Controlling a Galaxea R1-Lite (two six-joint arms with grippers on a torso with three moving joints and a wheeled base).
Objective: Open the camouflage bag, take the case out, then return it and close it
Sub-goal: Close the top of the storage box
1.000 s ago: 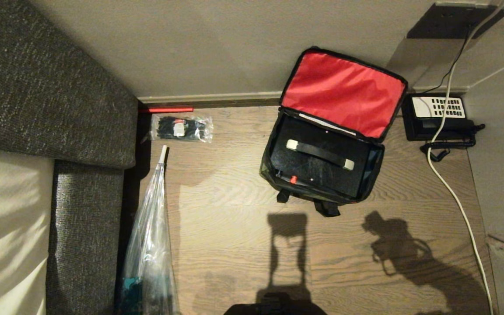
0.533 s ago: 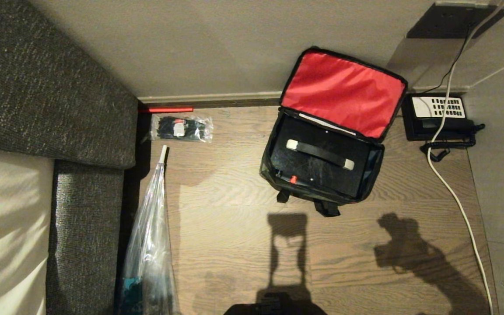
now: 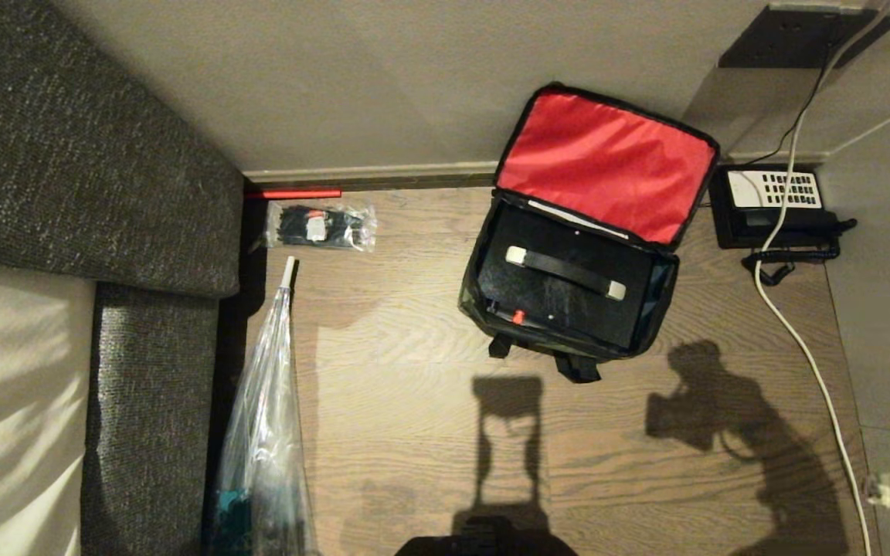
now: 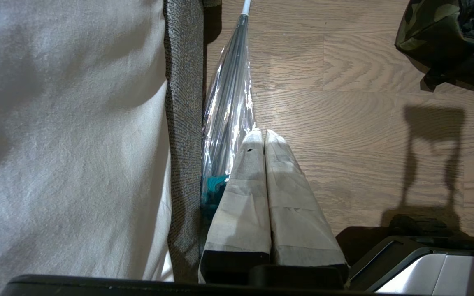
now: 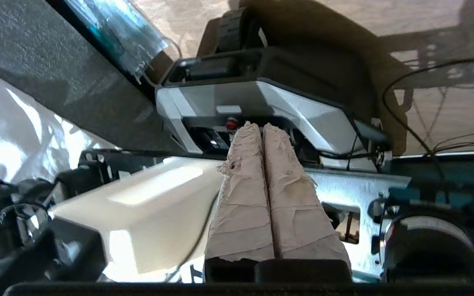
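Camouflage fabric bag (image 3: 568, 255), one, lies open on the wooden floor (image 3: 414, 432) with one flat black case (image 3: 565, 286) inside, while both paper-wrapped grippers, left (image 4: 264, 135) and right (image 5: 261, 128), stay-free and clenched, hold nothing.

Open camouflage bag (image 3: 484, 297), case (image 3: 561, 289) inside

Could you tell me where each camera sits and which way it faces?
Head view: high up, looking down at the floor, the open camouflage bag with the case inside; base edge shows.
Left wrist view: behind the shut left gripper, facing floor, sofa, wrapped umbrella.
Right wrist view: behind the shut right gripper, facing the robot's own base.
Shared: head and left wrist both show bag, umbrella, sofa.
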